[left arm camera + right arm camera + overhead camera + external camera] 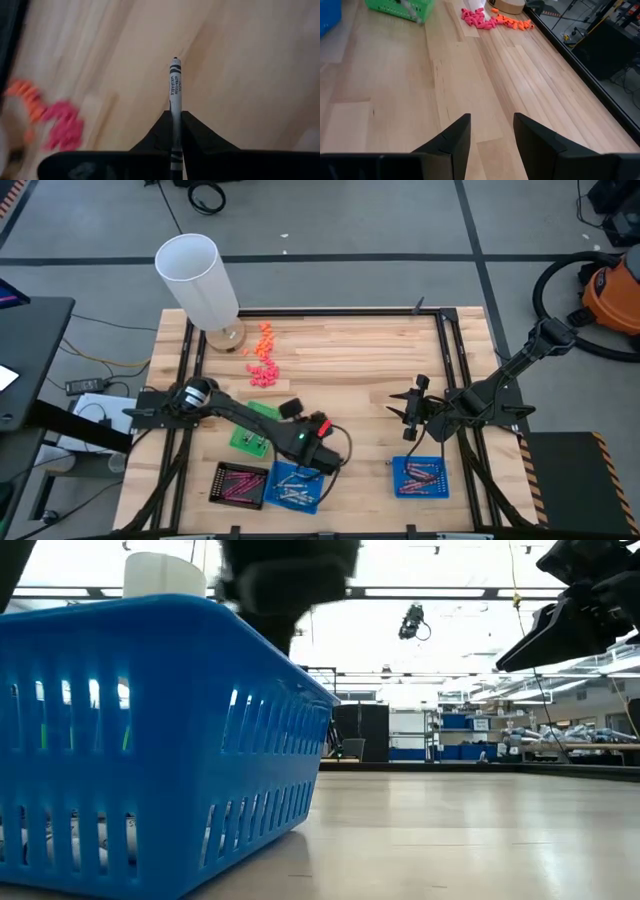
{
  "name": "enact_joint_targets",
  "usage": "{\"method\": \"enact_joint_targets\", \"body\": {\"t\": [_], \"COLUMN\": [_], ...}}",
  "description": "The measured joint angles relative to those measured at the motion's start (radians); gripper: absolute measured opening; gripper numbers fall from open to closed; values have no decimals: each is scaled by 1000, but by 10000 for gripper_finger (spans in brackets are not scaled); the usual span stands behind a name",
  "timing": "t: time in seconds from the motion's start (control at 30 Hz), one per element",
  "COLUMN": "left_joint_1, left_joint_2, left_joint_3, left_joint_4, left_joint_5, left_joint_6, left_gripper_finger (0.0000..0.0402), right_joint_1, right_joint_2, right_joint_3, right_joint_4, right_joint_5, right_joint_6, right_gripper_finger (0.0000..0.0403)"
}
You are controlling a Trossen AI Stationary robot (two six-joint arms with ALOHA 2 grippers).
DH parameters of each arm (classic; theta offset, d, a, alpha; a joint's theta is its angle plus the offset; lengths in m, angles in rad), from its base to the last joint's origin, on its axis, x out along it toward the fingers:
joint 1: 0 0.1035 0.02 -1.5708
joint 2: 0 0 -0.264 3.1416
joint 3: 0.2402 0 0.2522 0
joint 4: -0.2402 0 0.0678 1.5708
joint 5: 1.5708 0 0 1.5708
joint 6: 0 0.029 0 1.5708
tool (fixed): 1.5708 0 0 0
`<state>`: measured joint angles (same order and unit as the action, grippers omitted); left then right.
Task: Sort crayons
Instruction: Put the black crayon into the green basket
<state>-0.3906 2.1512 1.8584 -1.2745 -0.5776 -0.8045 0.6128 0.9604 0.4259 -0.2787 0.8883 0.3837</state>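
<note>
Firmly clamped in the left pincer: one silvery-grey crayon, gripped low so its tip juts forward, likely for carrying to a tray. Hovering over the blue tray of grey sticks, arm stretched diagonally across the tabletop. Farther right, waiting above bare wood near the other blue tray: right pincer, fingers apart, holding nothing. Beyond, orange and pink bits.

I see my right gripper hanging above the bare wooden surface, its two dark fingers set apart with nothing between them. Farther off lie pink bits touching orange bits, near a green tray.
</note>
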Motion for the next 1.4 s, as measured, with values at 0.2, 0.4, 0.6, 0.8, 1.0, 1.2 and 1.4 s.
{"method": "enact_joint_targets", "body": {"t": [0.2,0.4,0.6,0.8,1.0,1.2,1.4], "left_joint_1": [-52,-90,-127,-138,-152,-181,-185], "left_joint_2": [-9,-10,-25,-65,-176,-284,-317], "left_joint_3": [0,0,0,-43,-233,-412,-549], "left_joint_4": [-207,-298,-294,-298,-296,-250,-115], "left_joint_5": [70,123,118,100,107,159,189], "left_joint_6": [-172,-279,-302,-297,-409,-556,-592], "left_gripper_finger": [20,20,20,20,20,20,20], "right_joint_1": [0,0,0,0,1,-2,-3], "right_joint_2": [0,0,0,0,0,0,0], "right_joint_3": [0,0,0,0,0,0,0], "right_joint_4": [8,9,9,9,16,16,24], "right_joint_5": [0,0,-3,-18,-19,-18,-18], "right_joint_6": [-1,-1,-1,-1,-1,-7,-9], "right_gripper_finger": [159,159,159,159,159,159,159]}}
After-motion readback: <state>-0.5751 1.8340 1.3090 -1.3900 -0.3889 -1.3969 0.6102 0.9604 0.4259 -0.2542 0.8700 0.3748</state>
